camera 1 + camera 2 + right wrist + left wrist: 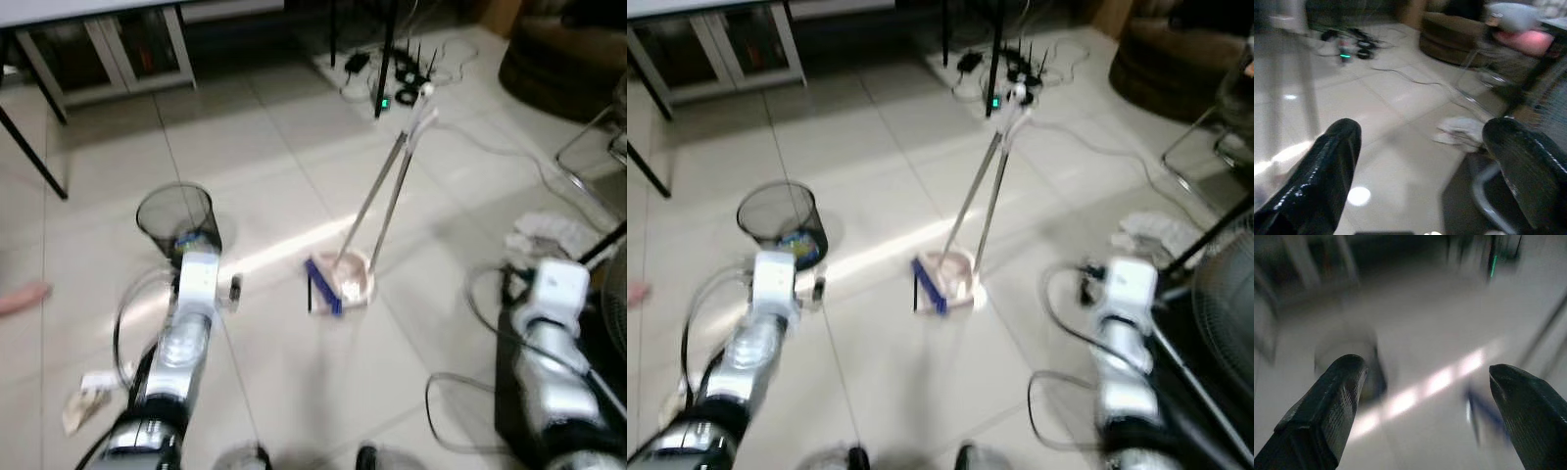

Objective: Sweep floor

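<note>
The long-handled broom and pale dustpan with a blue brush edge stood upright on the tiled floor, well ahead of both tools. The left tool and right tool were spread wide, holding nothing. A clumsy reach could topple the handles, and the dark cables beyond could snag.

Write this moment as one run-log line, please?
left gripper: open, empty | right gripper: open, empty | broom and dustpan: standing untouched on floor | mesh bin: beside left arm
</note>
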Controlling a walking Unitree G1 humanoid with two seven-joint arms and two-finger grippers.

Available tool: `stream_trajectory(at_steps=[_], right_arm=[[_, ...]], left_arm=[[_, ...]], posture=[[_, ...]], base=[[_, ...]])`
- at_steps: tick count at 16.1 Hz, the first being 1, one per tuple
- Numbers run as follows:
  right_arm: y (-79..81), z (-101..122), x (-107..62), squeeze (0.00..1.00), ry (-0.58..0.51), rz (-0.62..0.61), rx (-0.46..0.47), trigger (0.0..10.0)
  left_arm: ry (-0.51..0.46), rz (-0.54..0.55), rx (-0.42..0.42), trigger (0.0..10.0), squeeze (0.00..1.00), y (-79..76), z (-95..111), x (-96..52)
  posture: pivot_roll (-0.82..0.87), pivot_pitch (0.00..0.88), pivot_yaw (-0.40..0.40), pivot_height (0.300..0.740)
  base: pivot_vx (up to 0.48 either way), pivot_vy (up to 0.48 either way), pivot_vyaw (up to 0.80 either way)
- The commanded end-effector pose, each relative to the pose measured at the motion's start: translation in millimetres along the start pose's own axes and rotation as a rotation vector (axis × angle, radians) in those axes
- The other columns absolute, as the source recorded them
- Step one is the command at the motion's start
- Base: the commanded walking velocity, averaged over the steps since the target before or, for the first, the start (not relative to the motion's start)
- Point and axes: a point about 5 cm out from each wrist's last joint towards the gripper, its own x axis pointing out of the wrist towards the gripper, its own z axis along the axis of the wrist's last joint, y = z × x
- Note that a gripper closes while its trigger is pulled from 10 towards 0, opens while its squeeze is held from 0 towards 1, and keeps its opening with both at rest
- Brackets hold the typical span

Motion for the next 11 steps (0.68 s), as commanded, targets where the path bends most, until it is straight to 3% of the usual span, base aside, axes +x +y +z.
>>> stream_trajectory(at_steps=[1,2,4,5,6,7,11], right_arm=[[-8.5,9.2,-6.7,0.0,-0.035,-0.054,0.042,10.0],[-11.2,26.3,-8.3,0.0,-0.076,-0.075,0.106,10.0],[-9.1,38.7,-11.8,0.0,-0.111,-0.051,0.153,10.0],[3.1,47.1,-23.9,0.78,-0.147,0.019,0.155,10.0],[13.1,46.7,-34.7,1.0,-0.134,0.053,0.158,10.0],[23.0,42.3,-44.5,1.0,-0.108,0.078,0.184,10.0],[32.1,35.9,-57.0,1.0,-0.055,0.093,0.217,10.0]], left_arm=[[-0.053,-0.033,-0.013,10.0,0.0,-0.9,13.8,-8.6],[-0.109,-0.067,-0.071,10.0,0.0,-8.0,32.5,-14.3],[-0.147,-0.09,-0.117,10.0,0.0,-15.1,42.6,-20.2],[-0.152,-0.121,-0.142,10.0,1.0,-21.6,40.2,-32.9],[-0.118,-0.135,-0.161,10.0,1.0,-21.2,38.1,-45.4],[-0.092,-0.132,-0.151,10.0,1.0,-16.8,37.4,-55.7],[-0.084,-0.103,-0.127,10.0,1.0,-3.4,44.5,-61.5]], posture=[[-0.05,0.098,0.027,0.74],[-0.05,0.1,0.031,0.74],[-0.04,0.102,0.036,0.74],[-0.03,0.109,0.038,0.74],[-0.02,0.112,0.041,0.74],[0.01,0.12,0.038,0.74],[0.03,0.093,0.036,0.74]], base=[[0.0,0.0,0.0],[0.0,0.0,0.0],[0.0,0.0,0.0],[0.0,0.0,0.0],[0.0,0.0,0.0],[0.0,0.0,0.0],[0.0,0.0,0.0]])
